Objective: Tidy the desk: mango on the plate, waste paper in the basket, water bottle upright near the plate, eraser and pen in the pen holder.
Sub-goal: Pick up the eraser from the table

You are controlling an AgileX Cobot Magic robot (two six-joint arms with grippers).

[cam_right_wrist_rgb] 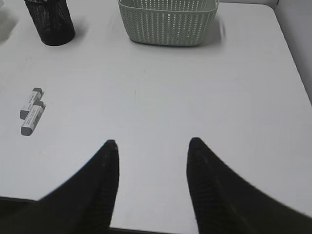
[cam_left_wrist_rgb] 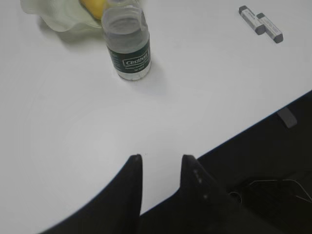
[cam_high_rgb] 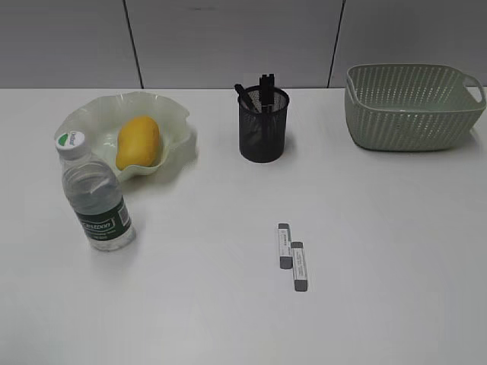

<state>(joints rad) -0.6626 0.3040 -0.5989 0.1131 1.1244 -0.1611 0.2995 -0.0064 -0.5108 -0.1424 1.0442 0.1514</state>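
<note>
The mango [cam_high_rgb: 138, 141] lies in the wavy-rimmed plate [cam_high_rgb: 176, 122] at the far left of the desk [cam_high_rgb: 380, 251]. The water bottle [cam_high_rgb: 95, 194] stands upright in front of the plate; it also shows in the left wrist view [cam_left_wrist_rgb: 127, 44]. Two grey-and-white erasers [cam_high_rgb: 291, 256] lie side by side at mid-desk. The pen holder [cam_high_rgb: 264, 125] holds dark pens [cam_high_rgb: 266, 85]. The basket [cam_high_rgb: 415, 106] stands at the far right. No waste paper shows. My left gripper [cam_left_wrist_rgb: 162, 158] is open and empty over the front edge. My right gripper [cam_right_wrist_rgb: 153, 142] is open and empty, right of the erasers [cam_right_wrist_rgb: 32, 111].
Grey wall panels stand behind the desk. The left wrist view shows the desk's front edge [cam_left_wrist_rgb: 253, 124] with dark floor and cables beyond it. In the right wrist view the basket [cam_right_wrist_rgb: 168, 22] and pen holder [cam_right_wrist_rgb: 49, 22] stand at the far side.
</note>
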